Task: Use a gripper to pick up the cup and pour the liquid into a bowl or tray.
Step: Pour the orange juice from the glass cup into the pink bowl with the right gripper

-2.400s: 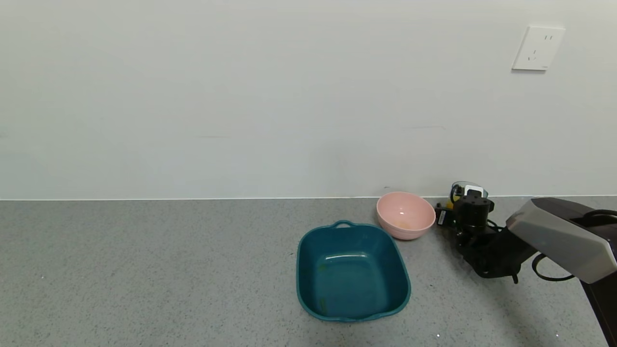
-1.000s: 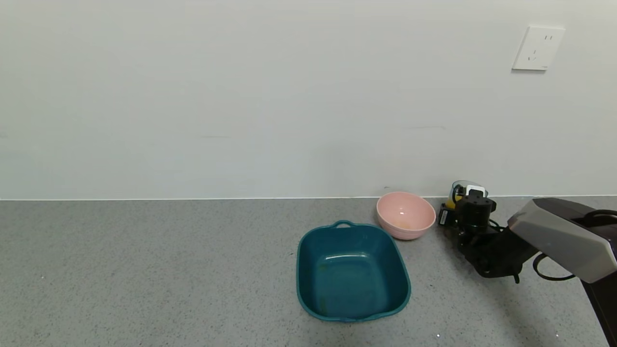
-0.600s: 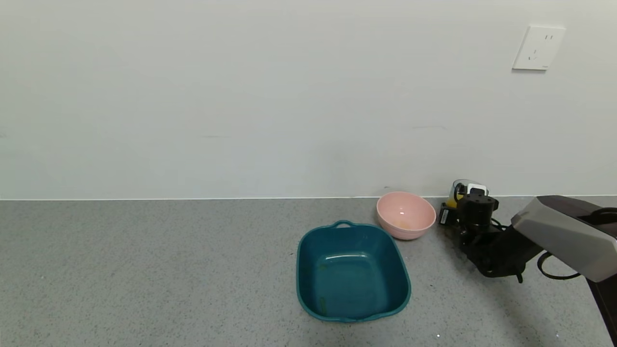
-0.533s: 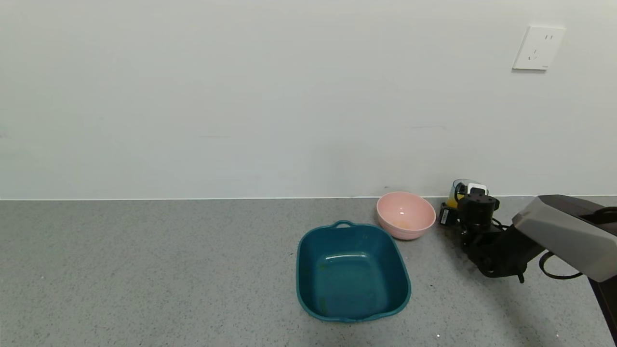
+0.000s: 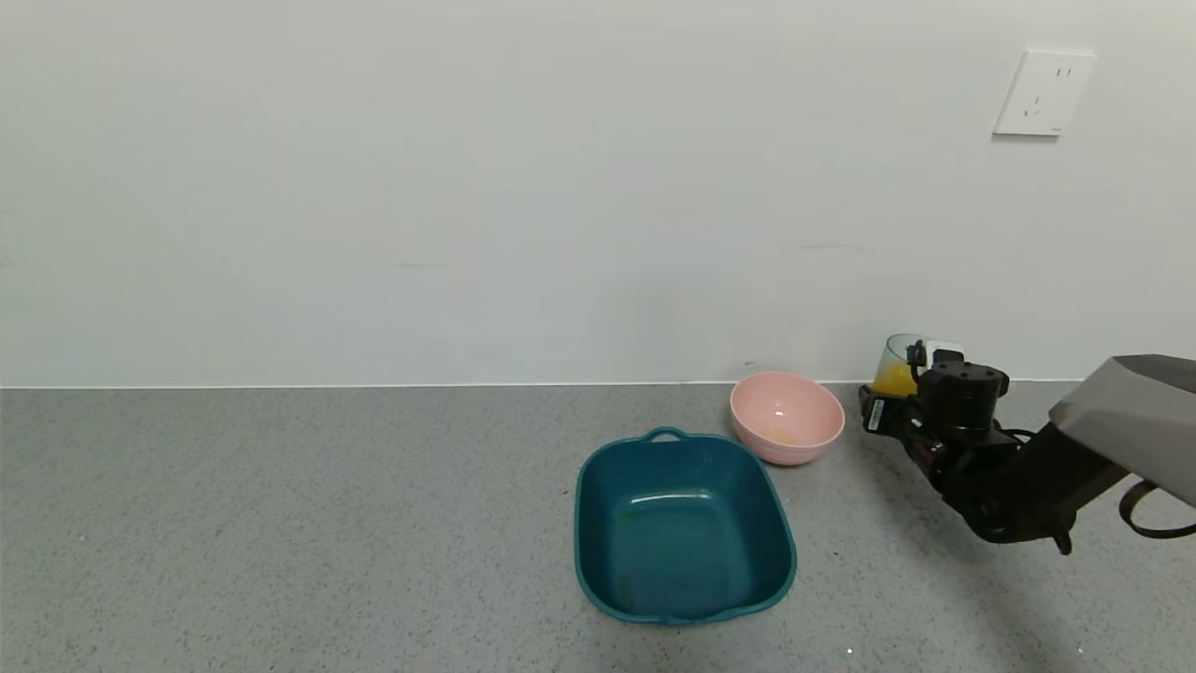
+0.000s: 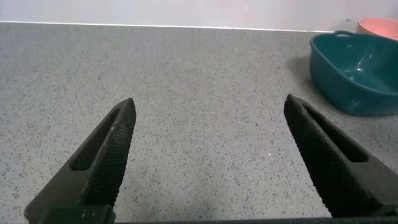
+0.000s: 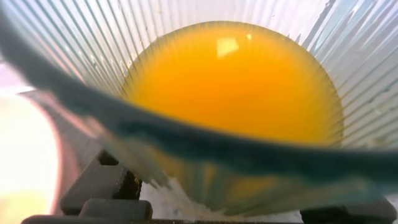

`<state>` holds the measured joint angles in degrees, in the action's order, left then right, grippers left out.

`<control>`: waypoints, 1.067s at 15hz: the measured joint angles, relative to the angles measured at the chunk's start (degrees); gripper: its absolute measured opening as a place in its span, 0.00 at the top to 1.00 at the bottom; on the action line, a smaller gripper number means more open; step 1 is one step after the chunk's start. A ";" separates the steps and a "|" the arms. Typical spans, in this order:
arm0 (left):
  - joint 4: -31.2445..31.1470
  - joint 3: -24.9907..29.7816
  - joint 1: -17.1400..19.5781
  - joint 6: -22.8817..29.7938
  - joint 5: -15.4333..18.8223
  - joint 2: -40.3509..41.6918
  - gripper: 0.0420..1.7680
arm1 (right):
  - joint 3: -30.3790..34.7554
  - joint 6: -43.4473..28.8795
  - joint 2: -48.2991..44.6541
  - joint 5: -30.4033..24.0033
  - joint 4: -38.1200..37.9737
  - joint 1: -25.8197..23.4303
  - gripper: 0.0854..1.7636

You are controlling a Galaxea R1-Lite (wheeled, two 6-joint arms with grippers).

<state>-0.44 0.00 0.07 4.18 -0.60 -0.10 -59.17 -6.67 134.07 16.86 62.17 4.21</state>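
The cup (image 5: 897,366), a translucent blue-grey tumbler, is held a little above the counter close to the wall, just right of the pale pink bowl (image 5: 787,417). My right gripper (image 5: 904,397) is shut on the cup from the near side. Orange-yellow liquid (image 5: 894,380) fills the cup's lower part. The right wrist view looks down into the cup (image 7: 68,56) at the liquid (image 7: 236,81), with the pink bowl (image 7: 22,155) beside it. My left gripper (image 6: 208,134) is open and empty above bare counter, out of the head view.
A dark teal square tub (image 5: 682,528) with handles sits on the grey counter in front of the pink bowl; it also shows in the left wrist view (image 6: 354,81). The wall stands right behind the cup. A wall socket (image 5: 1042,92) is high on the right.
My right gripper has lifted the cup off the counter and drawn it slightly right; more of the cup and its liquid now shows above the gripper. The bowl and tub have not moved.
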 joint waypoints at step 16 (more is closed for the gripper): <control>0.00 0.00 -0.02 0.02 0.02 0.00 0.03 | 8.41 17.21 -12.90 -9.79 0.09 -0.63 0.25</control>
<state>-0.44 0.00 0.05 4.21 -0.57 -0.10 -50.76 10.54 121.17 7.07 62.26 3.57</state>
